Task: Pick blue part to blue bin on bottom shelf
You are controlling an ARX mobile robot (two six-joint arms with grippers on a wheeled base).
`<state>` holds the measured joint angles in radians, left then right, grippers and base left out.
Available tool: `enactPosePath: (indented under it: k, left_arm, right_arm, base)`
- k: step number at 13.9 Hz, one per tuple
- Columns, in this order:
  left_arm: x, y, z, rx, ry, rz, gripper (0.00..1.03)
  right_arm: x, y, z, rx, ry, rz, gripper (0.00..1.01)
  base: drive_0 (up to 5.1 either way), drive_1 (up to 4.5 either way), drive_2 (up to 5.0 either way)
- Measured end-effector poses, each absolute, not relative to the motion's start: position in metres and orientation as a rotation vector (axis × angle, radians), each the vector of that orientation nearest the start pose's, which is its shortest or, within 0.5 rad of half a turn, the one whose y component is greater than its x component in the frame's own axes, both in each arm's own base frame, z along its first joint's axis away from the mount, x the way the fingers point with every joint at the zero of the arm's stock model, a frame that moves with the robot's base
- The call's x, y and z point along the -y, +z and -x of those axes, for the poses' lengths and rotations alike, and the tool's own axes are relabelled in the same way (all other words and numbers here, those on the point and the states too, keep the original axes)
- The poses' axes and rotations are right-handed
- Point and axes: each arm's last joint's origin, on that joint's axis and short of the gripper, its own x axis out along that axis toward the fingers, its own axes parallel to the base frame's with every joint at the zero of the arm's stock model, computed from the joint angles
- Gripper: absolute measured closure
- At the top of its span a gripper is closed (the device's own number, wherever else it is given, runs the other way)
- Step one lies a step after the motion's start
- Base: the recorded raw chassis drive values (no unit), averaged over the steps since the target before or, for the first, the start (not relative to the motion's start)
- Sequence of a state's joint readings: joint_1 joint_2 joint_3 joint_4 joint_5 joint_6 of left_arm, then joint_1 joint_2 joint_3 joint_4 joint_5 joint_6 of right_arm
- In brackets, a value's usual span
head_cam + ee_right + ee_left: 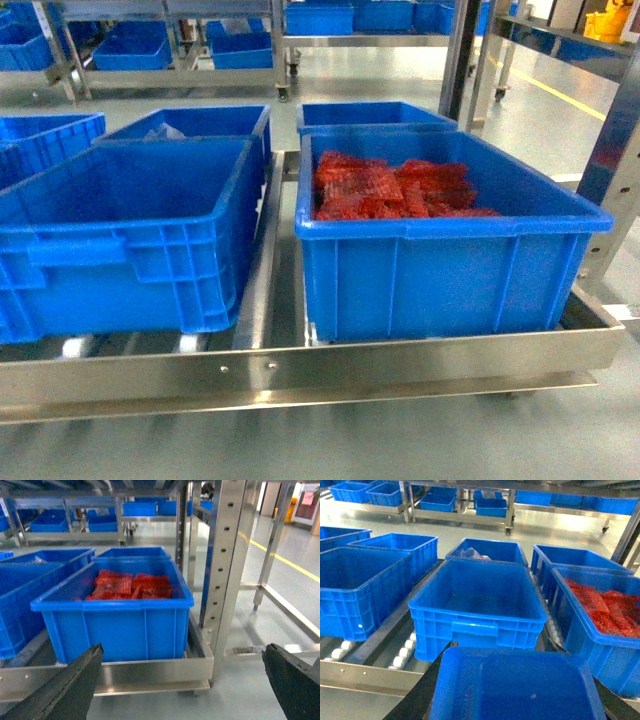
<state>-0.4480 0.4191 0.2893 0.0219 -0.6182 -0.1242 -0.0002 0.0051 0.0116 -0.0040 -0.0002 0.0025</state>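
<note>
While the right gripper (182,680) stands wide open with nothing between its dark fingers (65,687), the bottom shelf (300,372) lies straight ahead of them, its riveted steel lip running across just beyond the fingertips. Past the left-hand finger sits a blue bin (117,612) filled with red parts (131,586), and further left of that finger is a second blue bin (125,235), which looks empty in the head view. Between the two fingers and beyond, a perforated steel upright (227,565) rises from the shelf corner. The left gripper itself is not visible in the head view; its wrist view shows a blue part (517,687) close under the camera, held in its partly open jaws. The blue part can be made out in the left wrist view.
</note>
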Motion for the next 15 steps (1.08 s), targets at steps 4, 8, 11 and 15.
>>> enactPosePath:
  k: [4, 8, 11, 15]
  left_arm:
    - [0.037, 0.2283, -0.1157, -0.086, 0.175, 0.067, 0.6]
    - [0.037, 0.2283, -0.1158, -0.085, 0.175, 0.068, 0.6]
    - [0.037, 0.2283, -0.1158, -0.084, 0.175, 0.068, 0.6]
    - [0.0369, 0.2287, -0.1155, -0.081, 0.175, 0.07, 0.6]
  right_arm:
    - [0.0, 0.1663, -0.0973, -0.001, 0.001, -0.002, 0.03]
    - [0.0, 0.1665, -0.0973, 0.0, 0.0, -0.002, 0.03]
    - [0.0, 0.1665, -0.0973, 0.001, 0.0, -0.002, 0.03]
    - [0.0, 0.1666, -0.0973, 0.002, 0.0, -0.002, 0.03]
  base:
    - [0.0, 0.0, 0.0]
    - [0.0, 0.0, 0.0]
    - [0.0, 0.0, 0.0]
    - [-0.1, 1.51, -1.6]
